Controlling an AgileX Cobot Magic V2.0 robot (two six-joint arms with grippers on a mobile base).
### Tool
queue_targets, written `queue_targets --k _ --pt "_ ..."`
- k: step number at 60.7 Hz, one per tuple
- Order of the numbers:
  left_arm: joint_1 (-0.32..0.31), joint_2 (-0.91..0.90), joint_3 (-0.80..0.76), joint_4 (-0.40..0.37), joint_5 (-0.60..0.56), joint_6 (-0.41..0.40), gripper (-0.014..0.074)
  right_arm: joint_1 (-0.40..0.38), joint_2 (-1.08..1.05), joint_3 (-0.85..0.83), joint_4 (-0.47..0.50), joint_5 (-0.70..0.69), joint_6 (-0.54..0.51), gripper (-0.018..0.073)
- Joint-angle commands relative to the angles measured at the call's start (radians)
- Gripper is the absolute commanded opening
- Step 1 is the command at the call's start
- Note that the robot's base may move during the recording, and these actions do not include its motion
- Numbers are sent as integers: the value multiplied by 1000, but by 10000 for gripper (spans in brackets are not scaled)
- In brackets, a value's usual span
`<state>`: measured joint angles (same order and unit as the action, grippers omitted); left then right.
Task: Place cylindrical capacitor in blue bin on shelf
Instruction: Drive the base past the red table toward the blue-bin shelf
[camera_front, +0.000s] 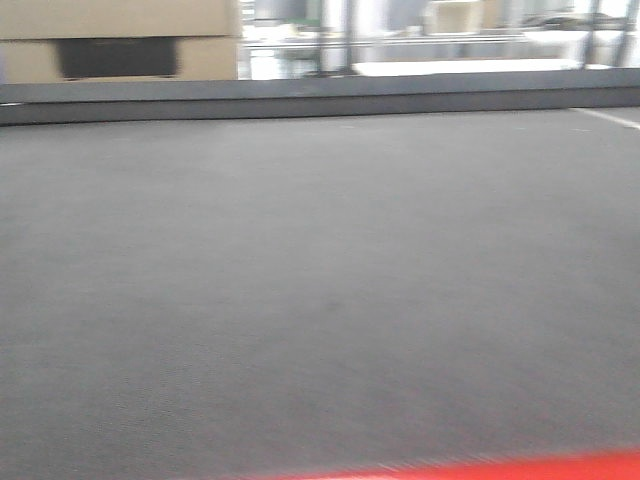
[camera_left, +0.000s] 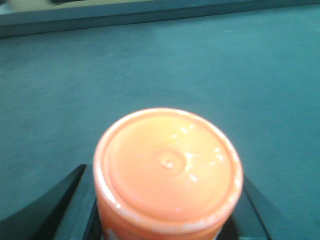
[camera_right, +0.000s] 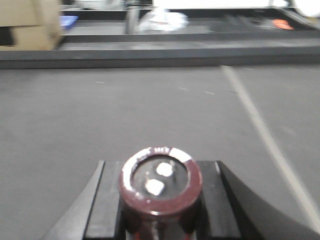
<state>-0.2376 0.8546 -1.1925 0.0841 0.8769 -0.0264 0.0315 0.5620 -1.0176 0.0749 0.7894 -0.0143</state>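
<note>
1. Containers. I see a cardboard box (camera_front: 120, 40) at the far left, and its contents are hidden. In the right wrist view a blue object (camera_right: 67, 21) sits just right of that box. It is too blurred for me to tell whether it is a bin or what it holds. The left gripper (camera_left: 167, 202) pinches an orange-lidded jar (camera_left: 167, 162), with a black finger against each side and the lid on.

2. Task item. The capacitor (camera_right: 160, 182) stands upright, clamped in the right gripper (camera_right: 160, 205). Two pale terminals show on its top.

3. Surface and room. A grey tabletop (camera_front: 320, 300) fills the front view. A pale line (camera_right: 265, 140) runs from far to near on the right. A dark ledge (camera_front: 320, 98) crosses the far side, with blurred metal posts (camera_front: 347, 35) beyond it. A red strip (camera_front: 480, 468) lies along the near edge.
</note>
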Motion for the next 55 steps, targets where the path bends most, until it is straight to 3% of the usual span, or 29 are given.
queue_targets --k 1,55 --pt "-6 -11 -9 -9 -28 0 -111 1 3 -2 -8 -19 -1 -146" --pt "-6 -20 -9 -9 -28 0 -111 1 3 -2 -8 -19 -1 -146"
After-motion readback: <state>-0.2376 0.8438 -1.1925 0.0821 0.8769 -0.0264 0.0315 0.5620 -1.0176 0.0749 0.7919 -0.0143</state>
